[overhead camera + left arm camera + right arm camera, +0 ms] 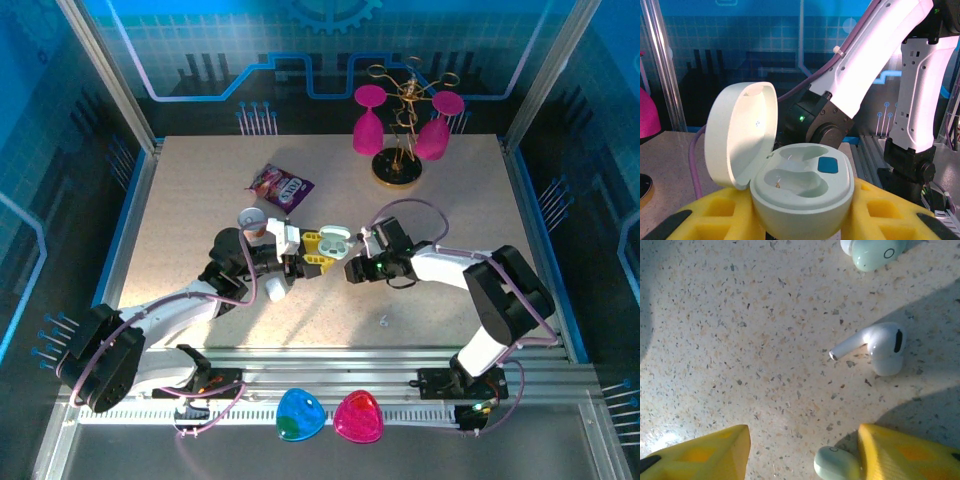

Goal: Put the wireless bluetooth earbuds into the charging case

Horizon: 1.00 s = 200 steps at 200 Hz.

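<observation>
The left claw (800, 220) clamps a glossy, pebble-shaped mint charging case (802, 192), lid open. The right claw (802, 452) spreads apart above a smooth white earbud (882, 347) on the speckled table (740, 340).

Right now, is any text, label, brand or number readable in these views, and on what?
No words or numbers can be read.
The purple packet has print, but it is too small to read.
The charging case has no lettering, only a blue patch.
The mint earbud has a small ring mark and no letters.
The white earbud has no markings.
</observation>
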### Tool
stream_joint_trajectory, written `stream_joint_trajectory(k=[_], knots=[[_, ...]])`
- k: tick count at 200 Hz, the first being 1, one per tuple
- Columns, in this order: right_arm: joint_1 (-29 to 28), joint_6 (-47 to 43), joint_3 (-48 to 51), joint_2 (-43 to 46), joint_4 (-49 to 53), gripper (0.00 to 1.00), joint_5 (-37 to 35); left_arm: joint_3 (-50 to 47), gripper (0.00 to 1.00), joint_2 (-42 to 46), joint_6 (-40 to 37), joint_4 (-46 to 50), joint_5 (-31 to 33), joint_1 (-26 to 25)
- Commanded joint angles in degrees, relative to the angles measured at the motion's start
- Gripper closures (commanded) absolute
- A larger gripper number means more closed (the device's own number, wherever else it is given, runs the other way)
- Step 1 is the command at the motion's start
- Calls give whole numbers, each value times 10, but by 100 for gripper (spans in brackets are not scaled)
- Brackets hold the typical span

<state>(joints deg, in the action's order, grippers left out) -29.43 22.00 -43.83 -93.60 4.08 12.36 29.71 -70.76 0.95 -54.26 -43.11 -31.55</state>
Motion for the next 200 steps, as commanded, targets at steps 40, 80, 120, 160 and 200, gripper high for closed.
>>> stream_joint_trajectory(k=[40,80,120,160,200], knots=[[4,-8,31,42,14,46,20,-4,73,-7,-13,-15,0,3],[7,-11,32,47,20,52,21,-4,73,-13,-11,-20,1,3],[14,-9,28,29,8,56,24,-4,73,-11,-10,-18,1,3],[16,-12,20,13,4,58,26,-7,73,-6,-13,-13,2,3],[16,-22,19,37,6,51,18,-8,73,1,-18,-4,4,4]])
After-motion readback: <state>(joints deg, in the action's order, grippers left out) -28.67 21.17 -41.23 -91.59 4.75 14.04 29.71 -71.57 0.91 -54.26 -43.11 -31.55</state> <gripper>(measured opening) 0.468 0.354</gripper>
